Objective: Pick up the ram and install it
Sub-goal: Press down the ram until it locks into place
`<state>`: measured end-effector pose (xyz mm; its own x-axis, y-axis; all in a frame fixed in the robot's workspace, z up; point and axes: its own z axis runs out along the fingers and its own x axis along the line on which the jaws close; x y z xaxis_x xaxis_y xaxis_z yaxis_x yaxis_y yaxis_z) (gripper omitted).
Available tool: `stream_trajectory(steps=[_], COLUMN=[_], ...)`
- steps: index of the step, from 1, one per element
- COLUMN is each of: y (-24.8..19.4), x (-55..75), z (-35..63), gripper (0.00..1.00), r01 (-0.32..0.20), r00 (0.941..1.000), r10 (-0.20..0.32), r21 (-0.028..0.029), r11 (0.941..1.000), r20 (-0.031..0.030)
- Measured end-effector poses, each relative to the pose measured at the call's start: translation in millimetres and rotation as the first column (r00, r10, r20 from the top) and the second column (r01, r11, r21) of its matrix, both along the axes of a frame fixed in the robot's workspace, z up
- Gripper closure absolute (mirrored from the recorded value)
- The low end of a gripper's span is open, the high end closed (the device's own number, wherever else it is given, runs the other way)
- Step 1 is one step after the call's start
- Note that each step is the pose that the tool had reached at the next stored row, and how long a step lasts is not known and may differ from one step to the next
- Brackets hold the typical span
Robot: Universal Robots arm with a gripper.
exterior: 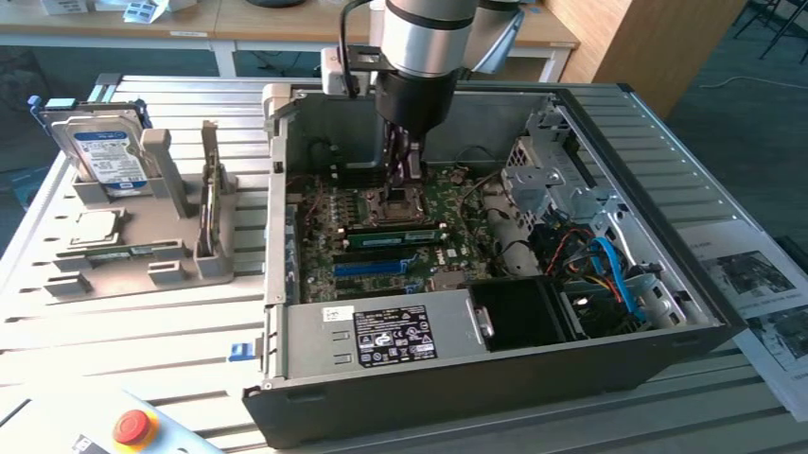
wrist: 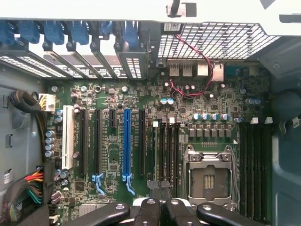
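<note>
In the exterior view, the open black desktop computer case (exterior: 505, 383) lies on the ribbed metal counter (exterior: 139, 326), with the square silver processor socket (exterior: 401, 200) near the middle of its green motherboard. The silver-and-black robot arm reaches down into the case, and its gripper (exterior: 407, 172) hangs above the memory slots beside the socket, touching nothing. The ram (exterior: 397, 235), a long, narrow green circuit-board stick, sits seated in a slot beside the socket, on the side toward the grey labelled power supply (exterior: 378, 336), clear of the fingers. The long blue expansion slot (exterior: 378, 268) lies farther from the socket on that same side. Well away from the socket, outside the case, a blue-labelled hard drive (exterior: 108, 151) stands in a grey holder. In the wrist view, the black fingers (wrist: 151, 209) are drawn together with nothing between them. The socket (wrist: 209, 176) is close beside them, the ram (wrist: 155, 155) shows edge-on in the memory slot farthest from the socket, and the blue expansion slot (wrist: 126, 146) lies beyond that.
</note>
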<state>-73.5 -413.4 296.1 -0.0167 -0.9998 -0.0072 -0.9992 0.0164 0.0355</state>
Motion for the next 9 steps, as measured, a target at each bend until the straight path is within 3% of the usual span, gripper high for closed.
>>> stream_trajectory(steps=[9], y=[0.0], x=[0.0], z=[7.5], gripper=[0.90], r01=[0.000], r00=[1.0000], r10=[0.000], r21=[0.0002], r11=[1.0000], r20=[0.0000])
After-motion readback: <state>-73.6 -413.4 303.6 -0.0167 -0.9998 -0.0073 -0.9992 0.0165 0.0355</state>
